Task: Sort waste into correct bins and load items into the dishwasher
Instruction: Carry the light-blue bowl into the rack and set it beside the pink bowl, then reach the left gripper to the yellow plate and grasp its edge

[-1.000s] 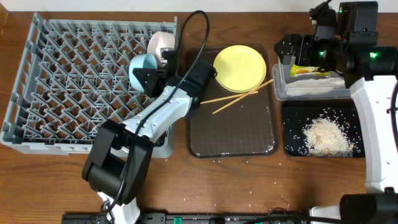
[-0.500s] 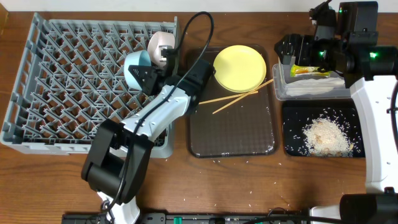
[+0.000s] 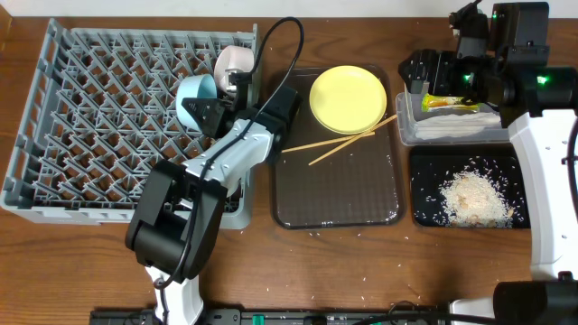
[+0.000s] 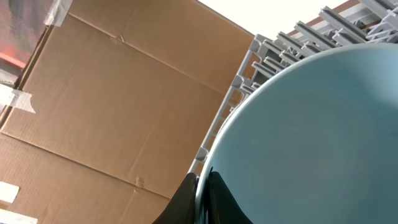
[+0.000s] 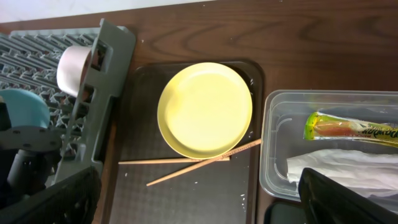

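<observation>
My left gripper (image 3: 206,106) is shut on the rim of the light blue bowl (image 3: 191,95) and holds it tilted over the right part of the grey dish rack (image 3: 90,117). The left wrist view shows the fingers (image 4: 202,196) pinching the bowl's rim (image 4: 311,137). A white cup or bowl (image 3: 233,63) lies in the rack's far right corner. The yellow plate (image 3: 348,97) and two chopsticks (image 3: 343,140) lie on the brown tray (image 3: 339,194). My right gripper (image 3: 420,77) is open and empty above the clear tub (image 3: 411,131), which holds the wrapper (image 3: 452,102) and the napkin (image 5: 348,168).
The black tray (image 3: 424,162) in front of the tub holds a heap of rice (image 3: 470,194). Loose grains lie on the brown tray and on the table's front (image 3: 361,298). The left arm's cable (image 3: 280,36) loops over the rack's right wall.
My left gripper has carried the light blue bowl a little to the left, further over the rack. The right arm has not moved.
</observation>
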